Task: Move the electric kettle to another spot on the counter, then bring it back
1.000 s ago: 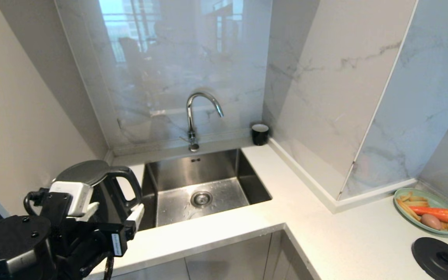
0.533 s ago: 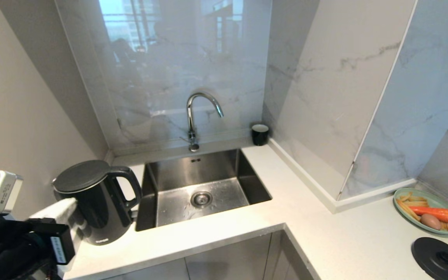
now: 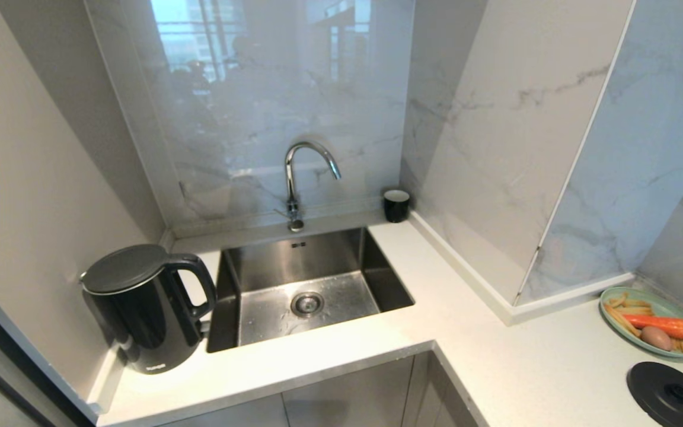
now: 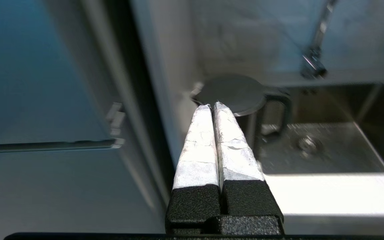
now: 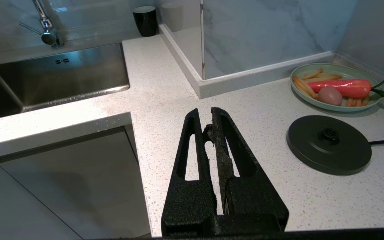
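While neither arm shows in the head view, the electric kettle (image 3: 143, 308) stands upright on the desk (image 3: 341, 356) at about eight o'clock in that view, in the corner by the wall and just beside the left rim of the sink (image 3: 306, 284). Its loop handle (image 3: 196, 284) sticks out toward three o'clock, over the sink's edge, and its flat lid is on. Well apart, near four o'clock, lies the round black base (image 3: 670, 394) with its cord, and just behind it a green plate (image 3: 653, 320) of carrot and other food; a small black cup (image 3: 396, 204) sits in the far corner behind the sink.

From the left wrist view, the left hand (image 4: 213, 106) is pressed closed on nothing, its taped fingers (image 4: 198, 146) touching along their length. It hangs off the desk's front edge and points straight at the kettle's lid, so the kettle lies dead ahead of it, handle off to the sink side. The right hand (image 5: 207, 115), also closed and empty, is parked over the other wing of the desk, near the base.

Judging by this, the left arm is much the nearer one. A fresh grasp would turn on opening that hand and coming round to the handle, whose loop stands upright.
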Controlling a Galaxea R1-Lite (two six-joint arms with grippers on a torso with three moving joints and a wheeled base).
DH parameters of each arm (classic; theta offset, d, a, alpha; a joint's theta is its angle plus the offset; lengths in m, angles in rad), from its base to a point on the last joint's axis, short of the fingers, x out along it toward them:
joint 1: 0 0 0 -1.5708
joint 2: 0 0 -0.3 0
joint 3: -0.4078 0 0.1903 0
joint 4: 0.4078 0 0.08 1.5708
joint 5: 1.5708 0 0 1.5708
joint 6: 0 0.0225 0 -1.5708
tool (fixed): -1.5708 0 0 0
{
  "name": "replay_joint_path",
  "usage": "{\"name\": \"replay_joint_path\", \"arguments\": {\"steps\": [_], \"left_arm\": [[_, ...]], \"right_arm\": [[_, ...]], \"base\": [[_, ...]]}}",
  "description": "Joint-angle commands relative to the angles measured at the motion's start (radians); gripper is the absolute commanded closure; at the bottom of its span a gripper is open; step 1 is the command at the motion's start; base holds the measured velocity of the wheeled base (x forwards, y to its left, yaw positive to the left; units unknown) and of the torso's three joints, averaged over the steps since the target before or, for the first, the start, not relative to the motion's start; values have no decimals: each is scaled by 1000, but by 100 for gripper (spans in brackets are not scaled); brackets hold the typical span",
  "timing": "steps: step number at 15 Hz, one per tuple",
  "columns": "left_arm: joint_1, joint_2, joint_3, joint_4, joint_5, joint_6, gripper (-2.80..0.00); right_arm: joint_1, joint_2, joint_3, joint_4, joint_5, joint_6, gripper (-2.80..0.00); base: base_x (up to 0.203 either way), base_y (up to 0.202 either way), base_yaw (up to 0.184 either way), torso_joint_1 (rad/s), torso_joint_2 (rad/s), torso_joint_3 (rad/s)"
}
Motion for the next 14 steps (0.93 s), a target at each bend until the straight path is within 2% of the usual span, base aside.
{"name": "replay_joint_path", "arguments": {"steps": [1,3,5,7,8,9,11,13,14], "left_arm": [[103,-145,-10,-1,-1,56,0],[181,-237,0,1,-16,147,0],[255,-320,56,-1,-21,214,0],[311,-362,82,-10,-8,233,0],[358,-400,97,-12,-42,236,0],[370,-418,126,-17,-80,240,0],[356,-489,234,-11,-133,239,0],[350,-577,407,-11,-260,230,0],[348,-586,476,-2,-330,199,0]], "right_arm": [[0,0,0,0,1,0,0],[0,0,0,-1,0,1,0],[0,0,0,0,0,1,0],[2,0,0,-1,0,1,0],[0,0,0,0,0,1,0],[0,0,0,0,0,1,0],[0,0,0,-1,2,1,0],[0,0,0,-1,0,3,0],[0,0,0,-1,0,1,0]], "base": [[0,0,0,0,0,0],[0,0,0,0,0,0],[0,0,0,0,0,0],[0,0,0,0,0,0],[0,0,0,0,0,0],[0,0,0,0,0,0],[0,0,0,0,0,0],[0,0,0,0,0,0],[0,0,0,0,0,0]]}}
